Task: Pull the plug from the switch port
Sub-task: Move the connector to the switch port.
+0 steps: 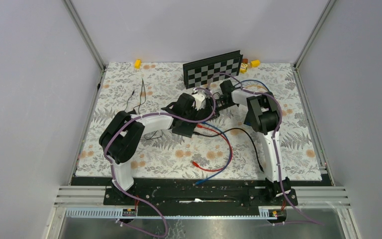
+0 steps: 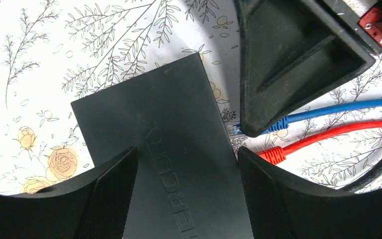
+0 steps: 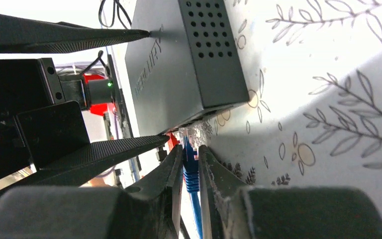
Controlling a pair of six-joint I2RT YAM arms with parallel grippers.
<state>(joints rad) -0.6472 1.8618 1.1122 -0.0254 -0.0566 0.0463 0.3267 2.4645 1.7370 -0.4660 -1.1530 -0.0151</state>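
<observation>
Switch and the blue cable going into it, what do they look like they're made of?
The switch: a matte dark grey casing with lettering formed in the lid and round vent holes on one side; painted sheet metal or moulded plastic, I cannot tell which. The blue cable: a smooth, glossy jacket, probably PVC or rubber, ending in a ribbed boot and a clear plastic plug.

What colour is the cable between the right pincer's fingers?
Blue; the cable shows best in the right wrist view.
</observation>
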